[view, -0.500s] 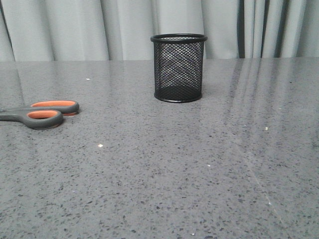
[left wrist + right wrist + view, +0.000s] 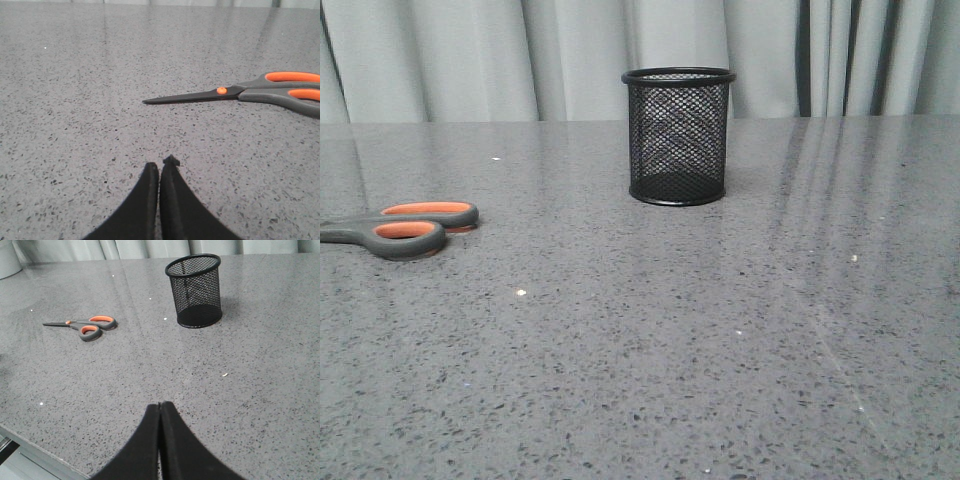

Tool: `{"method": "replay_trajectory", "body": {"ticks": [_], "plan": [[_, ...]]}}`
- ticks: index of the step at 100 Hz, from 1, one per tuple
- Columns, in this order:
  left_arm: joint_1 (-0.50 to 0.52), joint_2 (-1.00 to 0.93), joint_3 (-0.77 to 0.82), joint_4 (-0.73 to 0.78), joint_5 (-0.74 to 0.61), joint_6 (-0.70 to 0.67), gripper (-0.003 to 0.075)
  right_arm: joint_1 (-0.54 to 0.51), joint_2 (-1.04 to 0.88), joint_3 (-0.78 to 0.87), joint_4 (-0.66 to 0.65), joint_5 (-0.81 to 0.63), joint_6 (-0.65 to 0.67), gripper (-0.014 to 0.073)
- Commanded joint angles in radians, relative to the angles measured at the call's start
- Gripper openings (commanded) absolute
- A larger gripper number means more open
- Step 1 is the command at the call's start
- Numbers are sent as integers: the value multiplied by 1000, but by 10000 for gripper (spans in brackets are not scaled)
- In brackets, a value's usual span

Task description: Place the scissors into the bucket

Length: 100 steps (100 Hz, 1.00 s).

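You're looking at a speckled grey tabletop (image 2: 650, 350) with pale grey pleated curtains (image 2: 470, 60) behind. Your scissors (image 2: 260, 91) have dark grey handles lined orange, an orange pivot dot and dark blades. The bucket (image 2: 678, 136) is black mesh with a solid black rim. Both grippers' fingers are black.

Front cam is sitting low, looking forward across the table (image 2: 720, 350) at the bucket (image 2: 678, 137), scissors (image 2: 405, 227) cropped at its left edge. Left wrist cam is hovering close over the scissors (image 2: 260, 91); right wrist cam is looking down from farther back, sharing bucket (image 2: 196, 290) and scissors (image 2: 85, 326) with front.
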Motion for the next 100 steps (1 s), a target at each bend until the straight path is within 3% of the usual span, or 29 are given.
{"method": "replay_trajectory", "body": {"ticks": [1, 61, 84, 100], "plan": [[-7, -29, 40, -11, -51, -8, -19, 4, -11, -21, 27, -63, -9, -74], [-7, -29, 40, -11, -51, -8, -19, 4, -11, -21, 3, -129, -11, -74], [-7, -29, 40, 34, -51, -8, -19, 4, -11, -21, 12, -392, -11, -74], [-7, -29, 40, 34, -51, -8, -20, 4, -11, -21, 12, -673, -11, -74]]}}
